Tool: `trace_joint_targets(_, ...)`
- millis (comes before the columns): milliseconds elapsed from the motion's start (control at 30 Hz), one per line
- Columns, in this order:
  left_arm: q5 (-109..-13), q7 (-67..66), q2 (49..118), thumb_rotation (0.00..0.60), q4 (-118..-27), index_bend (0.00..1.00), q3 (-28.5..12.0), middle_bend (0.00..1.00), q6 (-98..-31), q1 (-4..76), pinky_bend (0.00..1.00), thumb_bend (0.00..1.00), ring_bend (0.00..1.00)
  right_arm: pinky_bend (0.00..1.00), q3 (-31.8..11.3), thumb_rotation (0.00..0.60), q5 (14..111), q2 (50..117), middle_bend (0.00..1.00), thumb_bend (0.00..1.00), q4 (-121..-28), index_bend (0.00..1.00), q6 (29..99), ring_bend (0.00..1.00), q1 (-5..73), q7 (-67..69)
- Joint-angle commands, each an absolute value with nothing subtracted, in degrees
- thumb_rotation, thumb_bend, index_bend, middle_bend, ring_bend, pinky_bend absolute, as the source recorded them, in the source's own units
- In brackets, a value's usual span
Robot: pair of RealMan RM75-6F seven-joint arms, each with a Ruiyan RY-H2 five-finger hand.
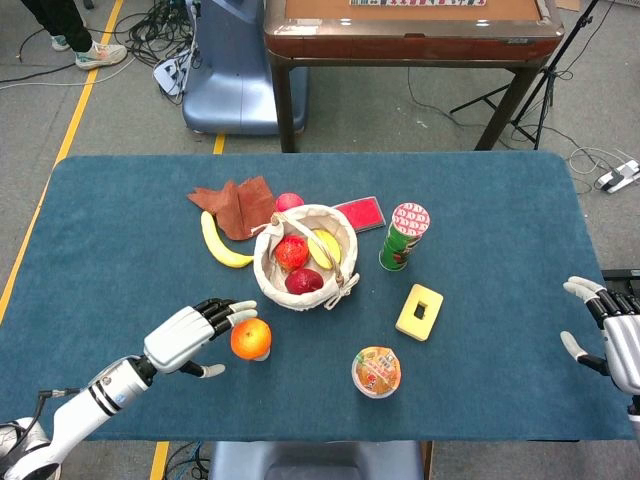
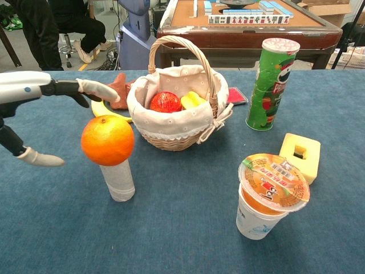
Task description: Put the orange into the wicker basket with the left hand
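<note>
Table [image 1: 120,230]: the head view takes in the whole blue top; the chest view sees only its middle.
Wicker basket [image 1: 272,280]: sits mid-table with red and yellow fruit inside; only the chest view shows its arched handle [image 2: 188,48] clearly.
My left hand [image 1: 190,332]: fingers spread wide, holding nothing, reaching just beside the orange; whether my fingertips touch it I cannot tell. The chest view cuts off my arm at the frame edge, leaving the back of my hand, fingers [image 2: 94,88] and thumb.
My right hand [image 1: 612,330]: at the table's right edge, fingers apart and empty; seen in the head view alone, partly cropped.
Orange [image 2: 107,140]: perched on a small cardboard tube [image 2: 117,180], near the basket's front; the head view nearly hides the tube.
</note>
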State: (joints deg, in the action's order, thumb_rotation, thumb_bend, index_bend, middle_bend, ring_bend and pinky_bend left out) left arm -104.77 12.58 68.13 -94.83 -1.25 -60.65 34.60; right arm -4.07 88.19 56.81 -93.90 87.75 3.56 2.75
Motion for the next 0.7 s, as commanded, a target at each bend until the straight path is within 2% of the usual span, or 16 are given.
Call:
trace_joint_targets(33,-104.28,12.19,69.54,0.600,-94.36,0.15,-1.55,0.08,-59.37,36.04,0.18,0.22,0.12,0.32,-4.02,0.600,88.18,56.87,0.24,0.26,-93.74,0.26,87.70,0.27,3.53,2.96)
trace_joint_targets(133,-103.20,11.09,71.19,0.600,-93.46,0.19,-2.00,0.08,-58.34,37.25,0.21,0.22,0.15,0.32,-3.99,0.600,88.14,56.97,0.24,0.26,-93.43,0.26,87.71,0.27,3.46,3.33)
trace_joint_targets(233,-101.95,9.24,73.05,0.600,-92.19,0.25,-2.53,0.11,-58.27,37.87,0.28,0.22,0.22,0.32,-3.94,0.600,88.13,57.05,0.24,0.26,-93.13,0.26,87.75,0.27,3.37,3.62)
trace_joint_targets(300,-101.27,8.24,73.75,0.600,-91.79,0.31,-2.70,0.17,-58.37,38.03,0.33,0.22,0.29,0.32,-3.93,0.600,88.16,57.07,0.24,0.26,-93.03,0.26,87.85,0.27,3.30,3.77)
trace_joint_targets(467,-100.05,6.99,75.05,0.600,-91.16,0.45,-3.33,0.41,-60.39,38.02,0.48,0.22,0.52,0.32,-3.90,0.600,88.23,57.04,0.24,0.26,-92.89,0.26,87.94,0.27,3.22,3.94)
trace_joint_targets(533,-99.52,7.67,75.18,0.600,-91.22,0.48,-3.63,0.45,-60.88,38.20,0.50,0.22,0.54,0.32,-3.91,0.600,88.29,57.09,0.24,0.26,-92.89,0.26,87.93,0.27,3.25,3.95)
trace_joint_targets(700,-97.89,9.10,74.98,0.600,-91.49,0.49,-4.86,0.46,-61.82,38.71,0.50,0.22,0.53,0.32,-3.93,0.600,88.48,57.24,0.24,0.26,-92.86,0.26,88.04,0.27,3.28,3.98)
